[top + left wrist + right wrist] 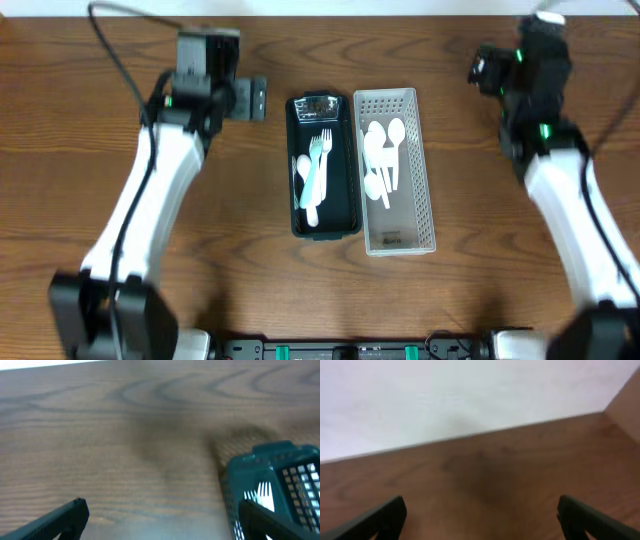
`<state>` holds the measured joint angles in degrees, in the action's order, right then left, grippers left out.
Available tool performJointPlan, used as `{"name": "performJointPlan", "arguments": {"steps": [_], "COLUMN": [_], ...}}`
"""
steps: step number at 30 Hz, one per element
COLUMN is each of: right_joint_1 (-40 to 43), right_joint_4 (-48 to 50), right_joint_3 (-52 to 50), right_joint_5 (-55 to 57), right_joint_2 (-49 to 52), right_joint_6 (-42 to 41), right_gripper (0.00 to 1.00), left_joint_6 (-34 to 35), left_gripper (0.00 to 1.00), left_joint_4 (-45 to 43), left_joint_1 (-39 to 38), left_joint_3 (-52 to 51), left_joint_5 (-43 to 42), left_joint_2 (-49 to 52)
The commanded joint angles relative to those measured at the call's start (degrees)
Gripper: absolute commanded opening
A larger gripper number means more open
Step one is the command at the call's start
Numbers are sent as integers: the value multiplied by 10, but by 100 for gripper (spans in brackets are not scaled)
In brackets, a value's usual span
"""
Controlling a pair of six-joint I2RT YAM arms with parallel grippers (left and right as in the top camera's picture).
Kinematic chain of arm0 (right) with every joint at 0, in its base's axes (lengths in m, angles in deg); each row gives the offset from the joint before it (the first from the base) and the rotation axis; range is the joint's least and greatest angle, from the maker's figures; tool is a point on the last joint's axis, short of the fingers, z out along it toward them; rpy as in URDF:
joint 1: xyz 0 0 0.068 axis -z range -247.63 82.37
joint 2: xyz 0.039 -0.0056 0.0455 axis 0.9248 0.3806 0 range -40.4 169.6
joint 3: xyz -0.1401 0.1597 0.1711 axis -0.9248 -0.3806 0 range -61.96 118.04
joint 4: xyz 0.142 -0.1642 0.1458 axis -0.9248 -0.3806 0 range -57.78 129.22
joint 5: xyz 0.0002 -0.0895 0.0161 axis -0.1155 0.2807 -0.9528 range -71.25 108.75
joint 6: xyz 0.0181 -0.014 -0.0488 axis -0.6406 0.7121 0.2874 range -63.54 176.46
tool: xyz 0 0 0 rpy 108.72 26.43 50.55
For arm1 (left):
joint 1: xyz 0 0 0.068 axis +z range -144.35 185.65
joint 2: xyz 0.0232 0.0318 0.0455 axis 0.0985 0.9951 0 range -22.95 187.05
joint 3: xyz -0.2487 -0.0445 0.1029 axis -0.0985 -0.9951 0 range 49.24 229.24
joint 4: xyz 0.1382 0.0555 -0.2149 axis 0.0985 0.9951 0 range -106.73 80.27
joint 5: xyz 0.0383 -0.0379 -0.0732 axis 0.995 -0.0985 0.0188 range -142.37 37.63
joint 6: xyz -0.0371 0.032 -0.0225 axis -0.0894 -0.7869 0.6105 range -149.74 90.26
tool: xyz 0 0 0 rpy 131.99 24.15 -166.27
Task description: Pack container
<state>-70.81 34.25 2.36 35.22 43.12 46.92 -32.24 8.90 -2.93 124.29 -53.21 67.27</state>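
Note:
A dark green basket [296, 215] stands at the table's middle and holds a white spoon and light blue and white forks [317, 168]. A white basket [425, 205] right beside it holds several white spoons [381, 155]. My left gripper [255, 98] is open and empty, left of the green basket's far end. In the left wrist view the green basket [265, 467] shows at the right, past the open fingers [162, 520]. My right gripper [478, 67] is open and empty at the far right; its fingers [480, 517] hang over bare wood.
The table's far edge meets a white wall [445, 395] in the right wrist view.

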Motion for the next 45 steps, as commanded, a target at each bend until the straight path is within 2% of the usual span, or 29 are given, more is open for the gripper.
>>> {"name": "performJointPlan", "arguments": {"steps": [1, 7, 10, 12, 14, 19, 22, 28, 33, 39, 45], "right_joint_1": [-2, -3, -5, -10, -18, -44, -47, -47, -47, -47, -40], "right_joint_4": [42, 55, 156, 199, 205, 202, 190, 189, 189, 189, 180], "right_joint_3": [-112, -287, -361, -389, -407, -421, -421, -421, -421, -421, -421], "right_joint_5": [7, 20, 1, -1, 1, 1, 0, 0, 0, 0, 0], "right_joint_2": [-77, -164, -196, -215, -234, -240, -240, -240, -240, -240, -253], "right_joint_6": [-50, -83, -116, -103, -61, 54, 85, 83, 83, 83, 83], "right_gripper": [99, 99, 99, 99, 99, 99, 99, 99, 99, 99, 99], "left_joint_6": [-8, -74, -97, -97, -97, -97, -97, -97, -97, -97, -97], "left_gripper": [98, 98, 98, 98, 98, 98, 98, 98, 98, 98, 98], "left_joint_4": [-66, -272, -378, -430, -447, -385, -375, -367, -320, -214, -66], "left_joint_1": [2, 1, 1, -1, -7, -15, -15, -15, -15, -15, -15], "left_joint_3": [-111, -347, -460, -519, -572, -590, -589, -590, -590, -590, -590], "left_joint_5": [9, 9, 9, 9, 9, 9, 9, 9, 9, 9, 9], "left_joint_2": [-97, -277, -380, -448, -532, -688, -732, -742, -741, -741, -741]}}
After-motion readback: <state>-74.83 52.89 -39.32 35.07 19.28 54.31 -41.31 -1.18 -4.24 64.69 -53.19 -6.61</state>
